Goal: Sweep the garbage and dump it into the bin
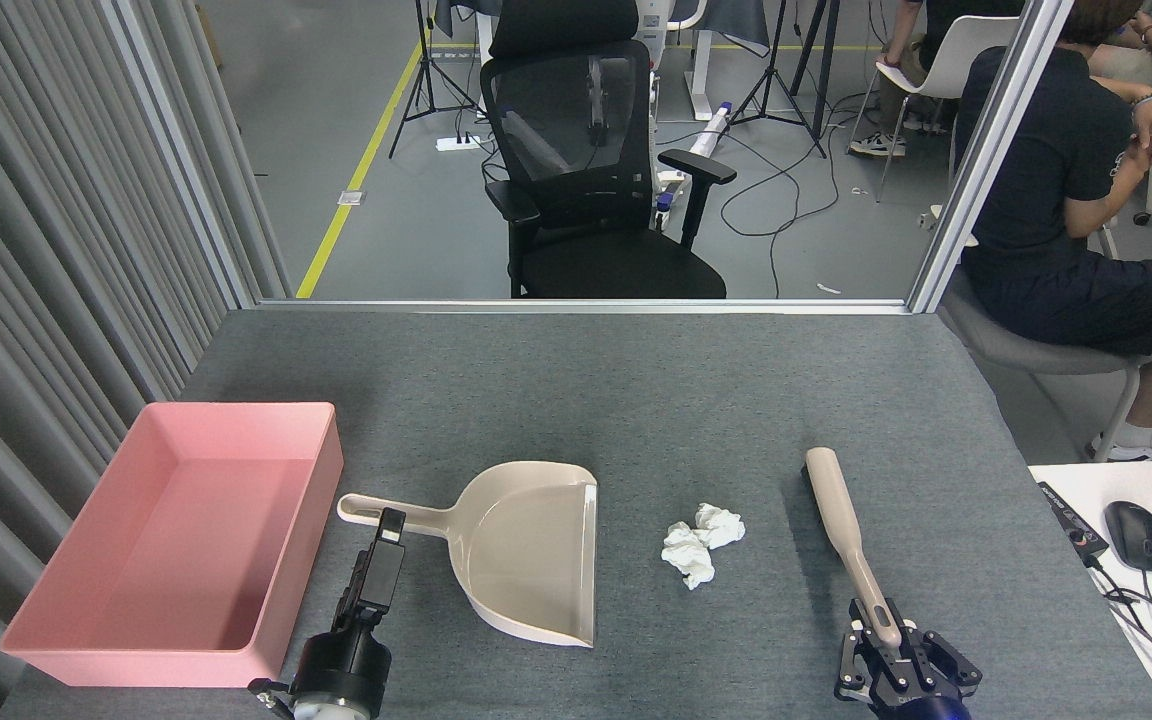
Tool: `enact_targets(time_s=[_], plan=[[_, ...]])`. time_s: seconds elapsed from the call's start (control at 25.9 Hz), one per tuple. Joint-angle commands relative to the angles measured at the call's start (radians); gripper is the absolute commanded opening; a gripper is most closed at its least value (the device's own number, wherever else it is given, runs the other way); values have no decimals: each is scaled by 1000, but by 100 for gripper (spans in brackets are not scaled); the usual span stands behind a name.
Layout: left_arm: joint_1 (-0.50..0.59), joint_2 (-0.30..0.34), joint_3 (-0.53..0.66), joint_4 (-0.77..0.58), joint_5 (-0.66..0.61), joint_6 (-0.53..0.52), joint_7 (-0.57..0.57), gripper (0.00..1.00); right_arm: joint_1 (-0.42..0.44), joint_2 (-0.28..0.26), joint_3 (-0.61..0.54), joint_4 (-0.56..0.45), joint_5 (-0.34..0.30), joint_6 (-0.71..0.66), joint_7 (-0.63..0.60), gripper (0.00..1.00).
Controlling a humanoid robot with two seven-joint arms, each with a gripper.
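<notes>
Garbage: I count two crumpled white tissue wads [700,541], touching each other, lying on the grey table [636,400] between my two grippers, nearer my right one.
Bin: one pink bin [176,540], beyond and to the outer side of my left fingers, its near long wall just beside my left arm; nothing shows inside it.
Dustpan: one beige dustpan [526,550], flat on the table, mouth facing the garbage, handle pointing toward the bin.
Brush: one beige brush [841,520], head far from me, handle running back into my right gripper.
Left gripper: my left gripper [388,530] sits at the dustpan handle, seen edge-on and dark; I cannot tell whether its fingers are spread or pressed on the handle.
Right gripper: my right gripper [886,640] has its fingers pinching the near end of the brush handle.
Edges: the table's far edge meets a metal frame rail; its right edge runs close outside my right gripper, with a white desk [1136,560] past it.
Open room: bare table lies between the dustpan mouth and the garbage, between the garbage and the brush, and across the whole far half beyond my fingers.
Bystanders: a few people are beyond the right edge, well apart.
</notes>
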Motion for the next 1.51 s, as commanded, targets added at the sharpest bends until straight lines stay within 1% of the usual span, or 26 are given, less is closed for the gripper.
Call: enact_targets(time_s=[0.0, 0.04, 0.15, 0.31, 0.54, 0.62, 0.89, 1.04, 1.47], plan=[[-2, 0, 1, 2, 0, 0, 0, 99, 0, 0, 0, 0, -1, -2, 3, 28], [-2, 0, 0, 2, 2, 0, 0, 99, 0, 0, 0, -1, -1, -5, 3, 26], [-2, 0, 0, 3, 2, 0, 0, 99, 0, 0, 0, -1, -1, -7, 1, 24], [-2, 0, 0, 13, 2, 0, 0, 99, 0, 0, 0, -1, -4, -7, 0, 23], [0, 0, 0, 14, 0, 0, 0, 99, 2, 0, 0, -4, -6, -8, -2, 19], [0, 2, 0, 16, 2, 0, 0, 99, 2, 0, 0, -8, -7, -8, -2, 16], [0, 0, -7, 37, 5, -7, 0, 99, 3, 2, -6, -17, -10, -27, -5, 15], [-21, -3, -4, 114, 3, -6, -15, 99, 6, 2, -8, -20, -10, -28, -5, 15], [-187, 8, 7, 336, -8, -11, -17, 99, 8, 2, -11, -38, -12, -28, -5, 15]])
